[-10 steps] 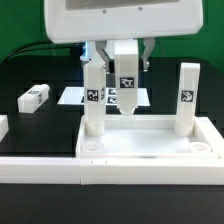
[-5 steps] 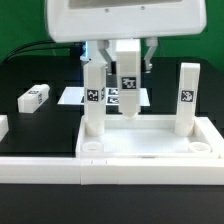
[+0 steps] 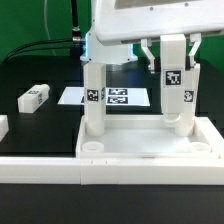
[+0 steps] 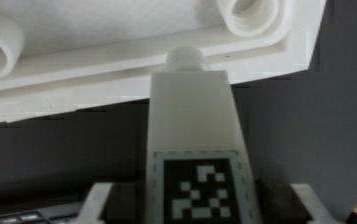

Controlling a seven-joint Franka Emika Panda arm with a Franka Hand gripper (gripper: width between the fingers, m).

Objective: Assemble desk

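Observation:
The white tray-like tabletop (image 3: 140, 148) lies socket side up at the front. One white tagged leg (image 3: 93, 100) stands upright in its back left corner, another (image 3: 190, 105) at its back right. My gripper (image 3: 172, 60) is shut on a third tagged leg (image 3: 171, 85), held upright just above the tray, close beside the right standing leg. In the wrist view the held leg (image 4: 196, 130) points its peg at the tabletop's rim (image 4: 86, 85), between two round sockets (image 4: 11, 48). My gripper (image 4: 201, 205) clamps the leg by its tagged end.
A loose tagged leg (image 3: 33, 97) lies on the black table at the exterior view's left, with another white piece (image 3: 3, 127) at the left edge. The marker board (image 3: 118, 97) lies behind the tray. A long white rail (image 3: 40, 165) runs along the front left.
My gripper has carried the held leg from the tray's middle toward the exterior view's right, next to the right standing leg. The other parts have not moved.

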